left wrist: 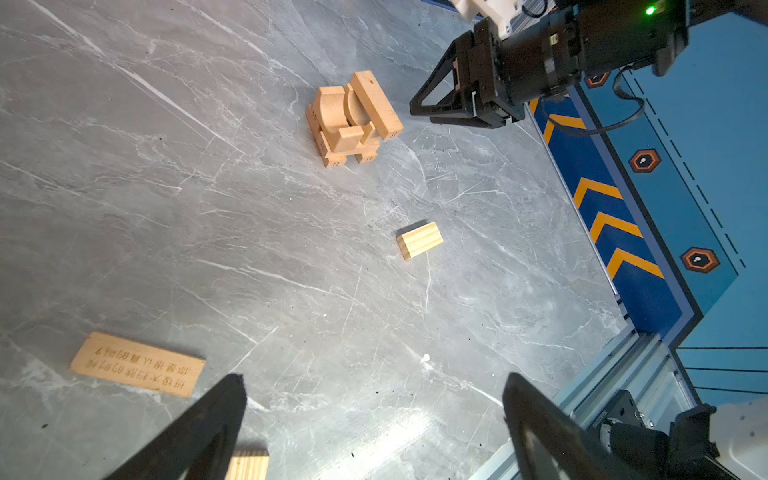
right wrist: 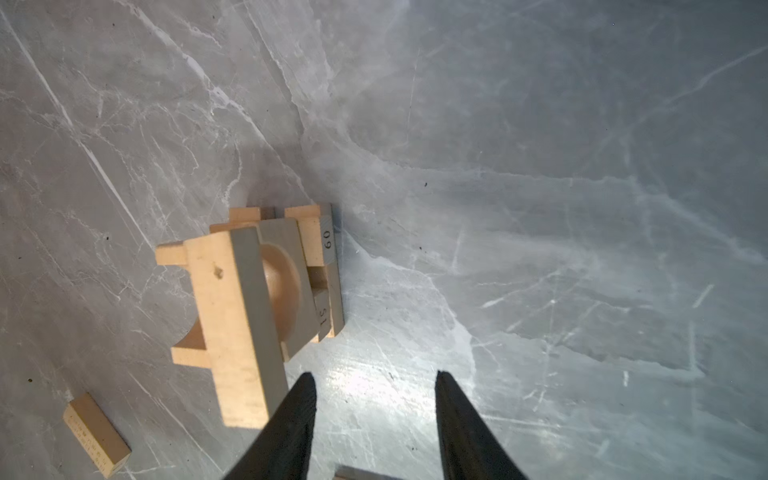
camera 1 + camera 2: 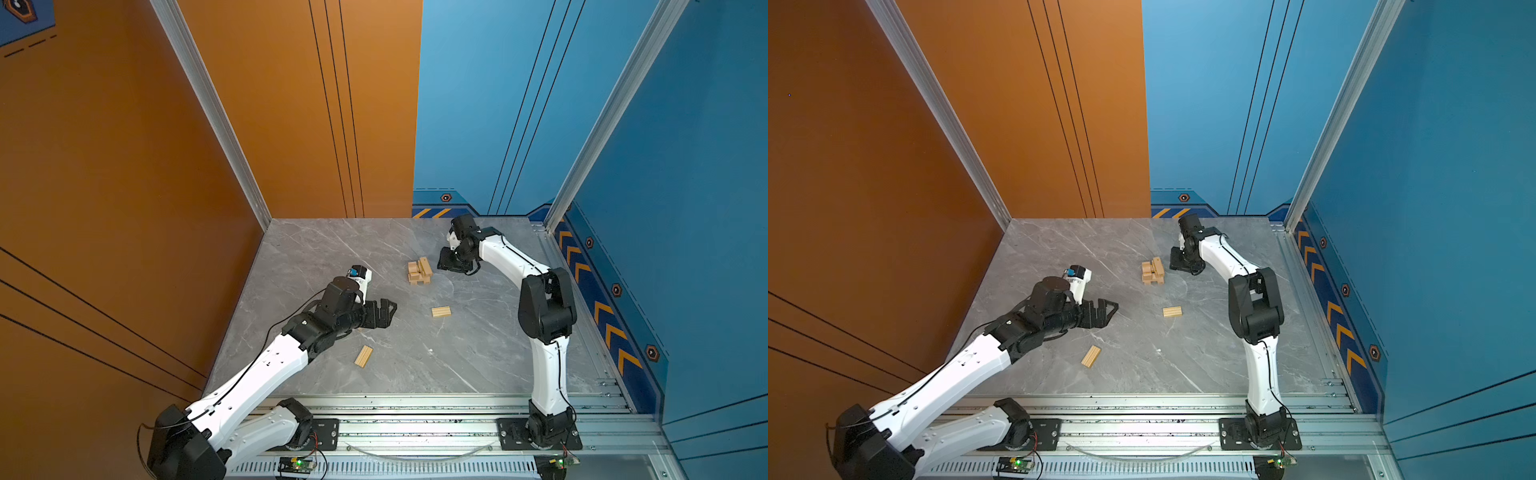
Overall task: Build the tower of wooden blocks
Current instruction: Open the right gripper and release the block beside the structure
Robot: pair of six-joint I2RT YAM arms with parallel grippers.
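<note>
- two grooved slabs lie loose in both top views: the first slab (image 3: 441,311) near the tower (image 3: 419,272) on the bench (image 3: 324,257), the second slab (image 3: 363,356) beside the left arm (image 3: 257,374); the right pincer (image 3: 444,258) sits just beside the tower.
- left wrist view: the left pincer (image 1: 374,378) is spread wide and empty over bare bench; the tower shows arches (image 1: 332,108) with one bar (image 1: 376,104) on top, uncapped.
- right wrist view: the right pincer (image 2: 376,376) has its jaws apart, nothing between them, next to that bar.
- judged step: between placements; next, fetch a loose slab, grip its narrow sides, lower it squarely without nudging the bar.
</note>
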